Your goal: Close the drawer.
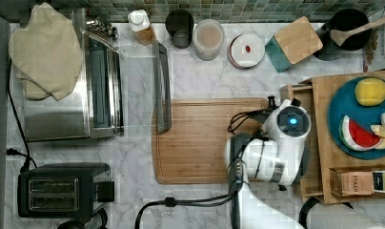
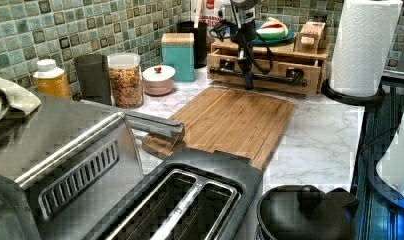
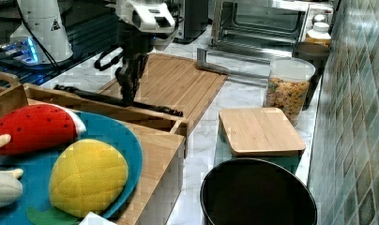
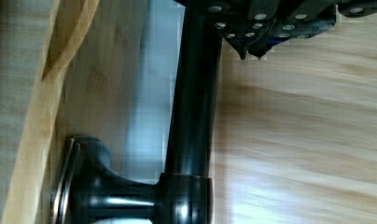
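The drawer [image 2: 264, 70] sits in the lower part of a wooden box [image 3: 155, 154] at the top view's right edge of the marble bench [image 1: 133, 157]; it is pulled out of the box, so its open inside shows in the right view. A dark bar handle [image 3: 117, 100] runs along the drawer front, with round end mounts [image 4: 84, 186] fixing it to the wood. The gripper [image 3: 126, 96] hangs straight down from the white arm [image 1: 276, 143] and meets the bar about midway along it. In the wrist view the black fingertips [image 4: 252, 44] lie right against the bar, but the gripper is closed and does not have hold of the bar. A bamboo cutting board [image 1: 200, 140] lies flat on the bench just in front of the drawer (rimless, rounded corners). On top of the box: a blue plate [image 3: 108, 136] with a toy watermelon slice [image 3: 33, 129] and a yellow toy fruit [image 3: 87, 176]. A paper towel roll [image 2: 365, 45] stands just beside the box at the left view's right.
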